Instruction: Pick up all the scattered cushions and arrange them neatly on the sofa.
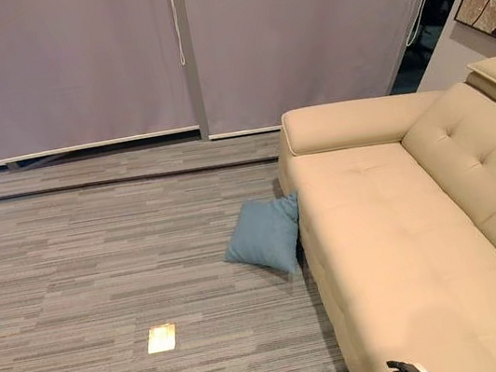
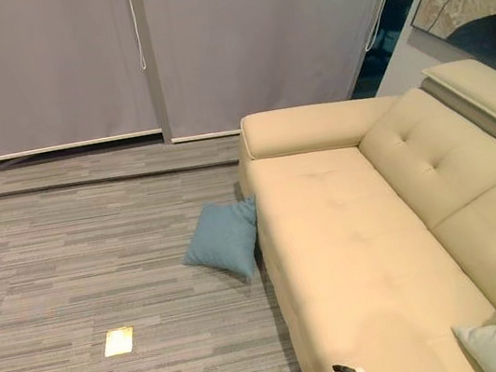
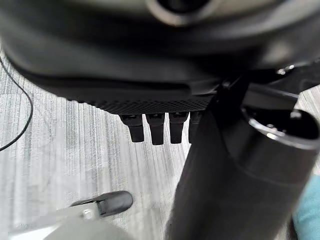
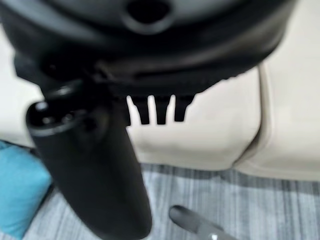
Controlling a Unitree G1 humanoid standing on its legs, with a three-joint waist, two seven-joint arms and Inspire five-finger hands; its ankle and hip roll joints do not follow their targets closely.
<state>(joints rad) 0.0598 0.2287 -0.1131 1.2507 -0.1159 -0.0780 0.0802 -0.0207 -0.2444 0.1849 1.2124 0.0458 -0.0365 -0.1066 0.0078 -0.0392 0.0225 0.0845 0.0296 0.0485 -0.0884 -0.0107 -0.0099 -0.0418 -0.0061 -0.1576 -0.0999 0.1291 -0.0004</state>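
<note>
The room was evenly and softly lit from above, with no glare. My head views were clear: the sofa (image 1: 395, 219) cast a faint shadow along its front edge onto the carpet (image 1: 91, 267). Up close, my left hand (image 3: 160, 75) was dark but fairly sharp, and my right hand (image 4: 150, 60) was a dark, heavily blurred mass.

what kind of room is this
Probably a lounge or office sitting area. A long cream sofa stands on grey striped carpet, grey roller blinds cover the far wall, and a blue cushion leans on the floor against the sofa's front.
</note>
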